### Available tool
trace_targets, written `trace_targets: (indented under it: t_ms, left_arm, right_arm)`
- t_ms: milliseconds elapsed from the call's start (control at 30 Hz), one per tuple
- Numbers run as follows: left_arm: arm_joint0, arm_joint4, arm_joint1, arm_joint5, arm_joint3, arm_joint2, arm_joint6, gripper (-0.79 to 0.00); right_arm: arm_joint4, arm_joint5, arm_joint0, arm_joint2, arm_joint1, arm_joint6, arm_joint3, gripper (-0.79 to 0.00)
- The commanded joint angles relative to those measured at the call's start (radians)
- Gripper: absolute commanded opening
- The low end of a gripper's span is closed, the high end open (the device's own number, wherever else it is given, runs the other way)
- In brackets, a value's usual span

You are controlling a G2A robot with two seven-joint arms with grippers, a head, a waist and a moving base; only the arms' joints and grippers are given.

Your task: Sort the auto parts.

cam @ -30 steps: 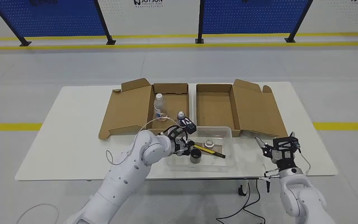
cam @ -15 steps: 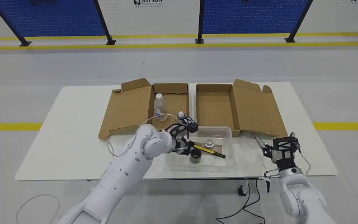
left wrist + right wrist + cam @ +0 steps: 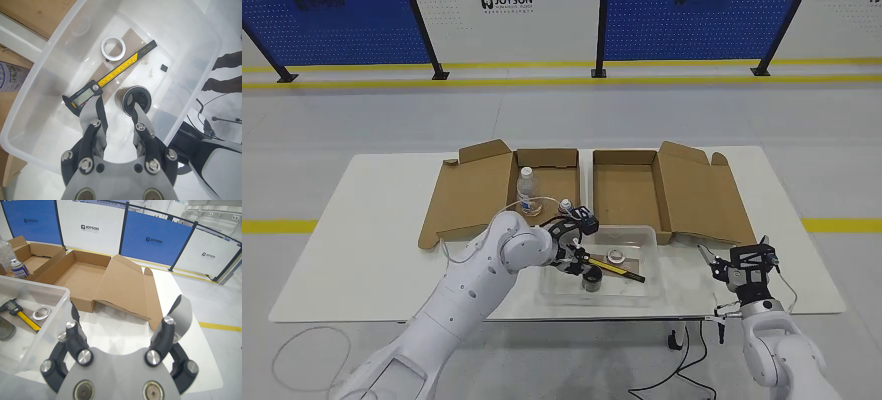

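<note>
The left gripper [image 3: 116, 106] is down inside the clear plastic bin [image 3: 200, 83], which sits at about 6 o'clock on the white table [image 3: 372, 230], against the near edge. Its jaws are partly apart and straddle one wall of the cylindrical bearing [image 3: 119, 97]. One fingertip [image 3: 136, 108] is dipped into the dark bore of the upright bearing. The other fingertip [image 3: 98, 106] stands outside it, with a gap to the steel side, just beside the display head of the digital caliper [image 3: 117, 70]. The jaws have not closed on the bearing wall.

From above, the bearing [image 3: 592, 279] stands toward 7 o'clock within the bin [image 3: 653, 262]. The caliper [image 3: 617, 268] lies flat across the middle, its yellow scale running toward 4 o'clock. A silver metal ring [image 3: 113, 49] lies flat at about 1 o'clock from the bearing, touching or nearly touching the caliper's bar. A small black square [image 3: 164, 67] lies apart on the bin floor.

The right gripper [image 3: 126, 303] hangs above the table at 3 o'clock of the bin, well apart from the parts, its jaws spread wide and holding nothing.

Two open cardboard boxes lie beyond the bin, the left box [image 3: 547, 160] at 11 o'clock and the right box [image 3: 622, 200] at 1 o'clock. The left one holds a clear bottle [image 3: 527, 190] and a spray can [image 3: 19, 270], both upright.
</note>
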Motion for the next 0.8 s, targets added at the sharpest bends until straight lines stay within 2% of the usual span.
trace_targets:
  t_ms: [0, 433, 500, 567, 767]
  left_arm:
    - [-0.012, 0.0, -0.004, -0.001, 0.024, 0.015, 0.003, -0.511]
    - [-0.078, -0.025, -0.034, -0.03, 0.151, 0.092, 0.018, -0.6]
    - [-0.084, -0.03, -0.037, -0.034, 0.164, 0.1, 0.019, -0.653]
    - [-0.09, -0.034, -0.04, -0.037, 0.176, 0.108, 0.019, -0.671]
    - [-0.102, -0.043, -0.049, -0.045, 0.203, 0.129, 0.022, -0.65]
  right_arm:
    - [0.0, 0.0, 0.0, 0.0, 0.0, 0.0, 0.0, 0.0]
    - [0.0, 0.0, 0.0, 0.0, 0.0, 0.0, 0.0, 0.0]
    - [0.0, 0.0, 0.0, 0.0, 0.0, 0.0, 0.0, 0.0]
    - [0.0, 0.0, 0.0, 0.0, 0.0, 0.0, 0.0, 0.0]
    - [0.0, 0.0, 0.0, 0.0, 0.0, 0.0, 0.0, 0.0]
